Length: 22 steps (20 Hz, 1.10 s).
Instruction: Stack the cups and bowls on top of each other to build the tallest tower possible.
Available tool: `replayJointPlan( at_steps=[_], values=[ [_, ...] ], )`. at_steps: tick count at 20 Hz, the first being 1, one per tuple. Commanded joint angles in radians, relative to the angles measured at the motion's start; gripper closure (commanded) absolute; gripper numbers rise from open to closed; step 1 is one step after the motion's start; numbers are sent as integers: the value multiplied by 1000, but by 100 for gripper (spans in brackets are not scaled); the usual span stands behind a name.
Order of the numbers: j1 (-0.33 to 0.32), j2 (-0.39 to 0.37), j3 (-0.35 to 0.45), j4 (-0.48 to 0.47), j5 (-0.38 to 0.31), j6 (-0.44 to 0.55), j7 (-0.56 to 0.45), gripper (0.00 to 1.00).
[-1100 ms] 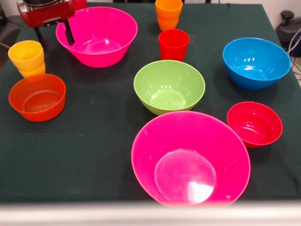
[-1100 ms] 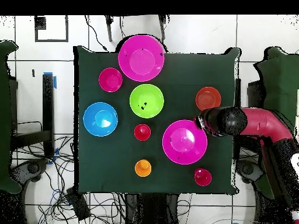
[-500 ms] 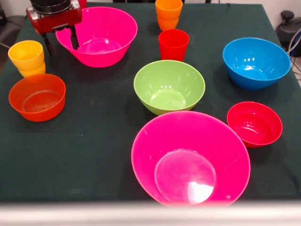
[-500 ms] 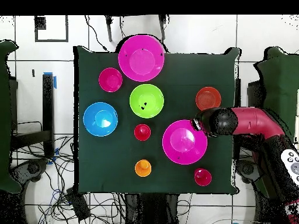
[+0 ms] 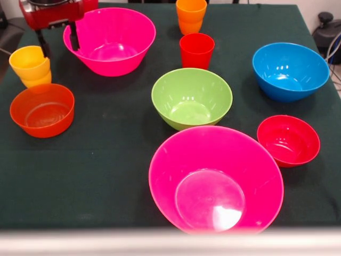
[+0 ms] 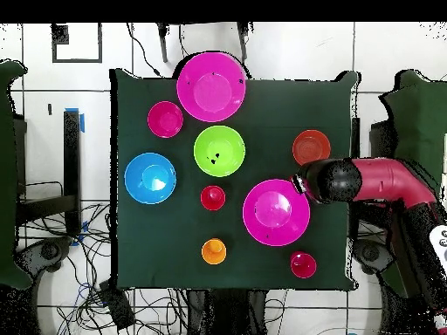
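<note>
Yellow cup (image 5: 30, 65): far left of the front view, upright on the dark green table (image 5: 106, 160), just behind the orange bowl.
Orange bowl (image 5: 42, 110): translucent, open side up, near the left edge, nothing inside.
Gripper (image 5: 56, 38): at the top left, above the gap between the yellow cup and the far pink bowl – two dark fingers (image 5: 74, 37) hang apart, with nothing between them.
Far pink bowl (image 5: 110, 40): large, empty, just right of the gripper.
Green bowl (image 5: 192, 97): middle of the table, empty, standing alone – no tower is built.
Near pink bowl (image 5: 216, 178): large, at the front edge, close to the green bowl.
Orange cup (image 5: 191, 16): back centre, upright.
Red cup (image 5: 196, 50): just in front of the orange cup.
Red bowl (image 5: 288, 140): small, right side, beside the near pink bowl.
Blue bowl (image 5: 290, 71): far right, behind the red bowl.
</note>
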Motion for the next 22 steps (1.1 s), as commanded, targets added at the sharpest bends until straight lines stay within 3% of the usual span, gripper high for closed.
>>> replayJointPlan(
  at_steps=[1, 9, 15, 22],
  values=[
    [7, -36, 13, -46, 1, 72, -231, 0],
    [24, -27, 12, -77, 20, 107, -241, 0],
    [27, 61, -23, -94, -36, 26, -197, 0],
    [17, 68, -36, -92, -51, 24, -203, 0]
  ],
)
